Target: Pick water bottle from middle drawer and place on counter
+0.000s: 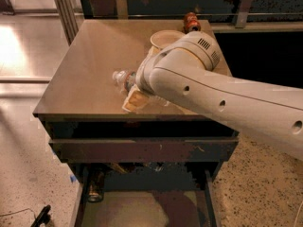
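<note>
The water bottle [122, 78] lies on its side, cap to the left, at the middle of the counter [85, 74]. My gripper [133, 90] is at the bottle's right end and is wide open; one tan finger pad [136, 100] shows below the bottle, and the rest is hidden behind my white arm [213, 98]. I cannot tell whether the bottle touches the counter. The middle drawer [137, 212] stands pulled open below, showing its pale floor.
A tan bowl [164, 38] and a red soda can [191, 21] stand at the counter's back right. A dark can [95, 187] lies at the open drawer's left. A scratched dark drawer front [142, 150] sits above it. A metal post [64, 8] stands at the back left.
</note>
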Controlling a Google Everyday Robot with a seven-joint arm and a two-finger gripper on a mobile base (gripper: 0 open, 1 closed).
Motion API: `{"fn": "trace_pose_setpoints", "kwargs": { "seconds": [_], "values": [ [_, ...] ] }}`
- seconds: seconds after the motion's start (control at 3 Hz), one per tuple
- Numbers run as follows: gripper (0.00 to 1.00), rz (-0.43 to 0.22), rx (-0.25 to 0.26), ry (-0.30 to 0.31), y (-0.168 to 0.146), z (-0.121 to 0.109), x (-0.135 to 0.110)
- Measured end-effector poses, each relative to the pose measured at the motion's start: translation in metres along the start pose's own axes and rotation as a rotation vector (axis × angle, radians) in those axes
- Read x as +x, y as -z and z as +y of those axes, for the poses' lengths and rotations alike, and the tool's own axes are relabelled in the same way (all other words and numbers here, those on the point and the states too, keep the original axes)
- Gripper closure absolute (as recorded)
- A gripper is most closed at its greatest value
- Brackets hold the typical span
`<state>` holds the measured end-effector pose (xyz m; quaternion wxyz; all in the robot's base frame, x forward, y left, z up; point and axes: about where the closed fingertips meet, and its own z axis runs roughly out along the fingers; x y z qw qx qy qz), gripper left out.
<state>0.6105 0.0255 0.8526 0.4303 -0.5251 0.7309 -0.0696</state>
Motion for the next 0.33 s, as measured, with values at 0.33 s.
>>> {"fn": "trace_pose_setpoints", "kwargs": {
  "seconds": [0.33],
  "values": [
    [0.0,0.0,0.0,0.0,0.0,0.0,0.0]
  ]
}}
